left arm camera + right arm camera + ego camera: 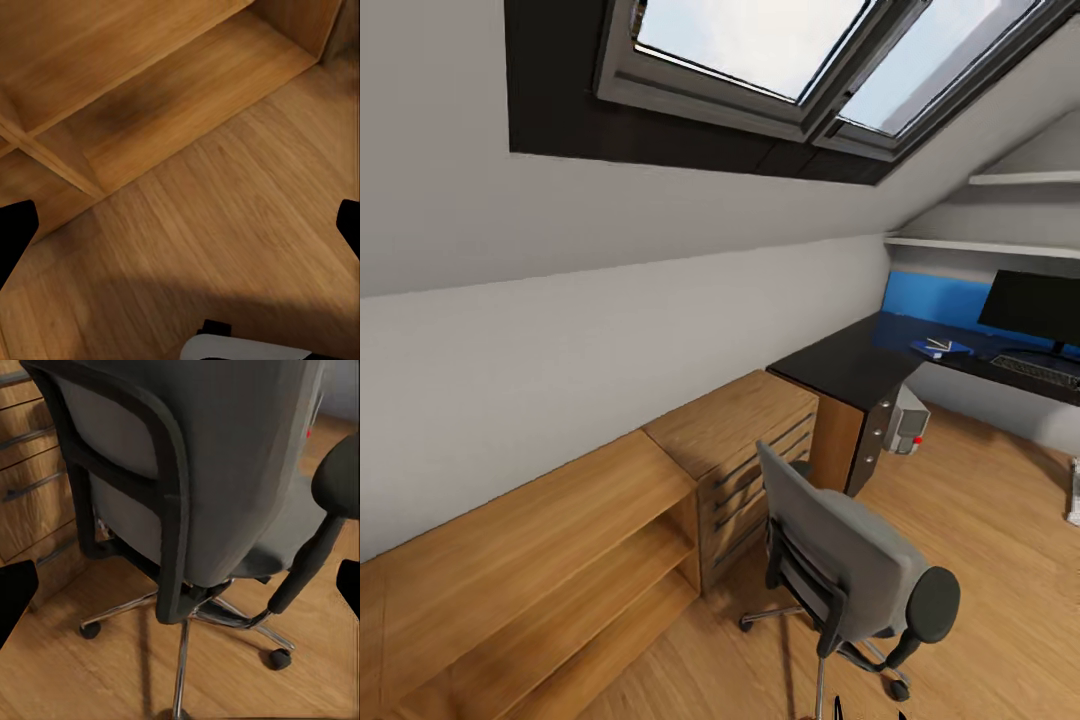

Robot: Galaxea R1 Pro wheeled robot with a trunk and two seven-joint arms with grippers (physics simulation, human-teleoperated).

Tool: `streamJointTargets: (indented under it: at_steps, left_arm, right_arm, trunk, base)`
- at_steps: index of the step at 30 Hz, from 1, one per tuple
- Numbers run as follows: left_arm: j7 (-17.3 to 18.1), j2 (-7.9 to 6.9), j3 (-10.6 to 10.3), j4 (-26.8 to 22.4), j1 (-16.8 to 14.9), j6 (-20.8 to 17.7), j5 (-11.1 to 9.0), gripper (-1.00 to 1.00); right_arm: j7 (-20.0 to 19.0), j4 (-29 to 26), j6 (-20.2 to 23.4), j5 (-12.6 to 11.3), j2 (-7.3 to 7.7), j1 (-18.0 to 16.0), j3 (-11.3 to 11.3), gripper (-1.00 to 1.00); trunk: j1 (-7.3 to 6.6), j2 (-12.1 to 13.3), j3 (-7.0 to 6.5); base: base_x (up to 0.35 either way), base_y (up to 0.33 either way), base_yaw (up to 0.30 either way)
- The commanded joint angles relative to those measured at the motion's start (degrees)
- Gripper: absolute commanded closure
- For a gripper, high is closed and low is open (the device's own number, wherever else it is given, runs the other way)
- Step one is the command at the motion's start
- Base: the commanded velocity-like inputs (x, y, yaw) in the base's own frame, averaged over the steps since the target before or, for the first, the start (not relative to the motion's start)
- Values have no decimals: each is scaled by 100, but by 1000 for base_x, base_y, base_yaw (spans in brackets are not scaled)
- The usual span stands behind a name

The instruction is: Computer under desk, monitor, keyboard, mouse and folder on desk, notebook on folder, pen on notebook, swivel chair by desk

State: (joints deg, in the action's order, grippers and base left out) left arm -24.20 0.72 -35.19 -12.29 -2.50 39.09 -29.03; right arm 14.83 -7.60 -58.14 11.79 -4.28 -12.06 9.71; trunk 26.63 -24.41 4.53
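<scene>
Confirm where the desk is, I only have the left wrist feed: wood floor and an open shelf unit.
Observer: The dark desk is ahead and to the right in the head view, past a wooden drawer unit.
Operator: Monitor on it?
Observer: Yes, the monitor stands at the far right of the desk, with the keyboard lying in front of it.
Operator: Chair?
Observer: The swivel chair is on the floor in front of the drawer unit, apart from the desk, its back towards the robot. The right wrist view looks at that backrest from close.
Operator: Computer?
Observer: A grey tower, the computer, sits under the desk's near end.
</scene>
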Motion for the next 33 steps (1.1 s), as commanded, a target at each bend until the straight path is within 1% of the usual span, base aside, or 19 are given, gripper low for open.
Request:
streamJointTargets:
  at_steps: [1,33]
  left_arm:
    - [-50,-2,-49,-1,-5,11,-15,-100]
    - [-50,-2,-49,-1,-5,11,-15,-100]
  right_arm:
    - [26,4,-12,61,-3,-6,39,-100]
    - [28,4,-7,57,-5,-6,39,-100]
  trunk:
    - [3,-12,10]
    - [3,-12,-68]
  base:
    - [0,0,-282]
    - [0,0,-273]
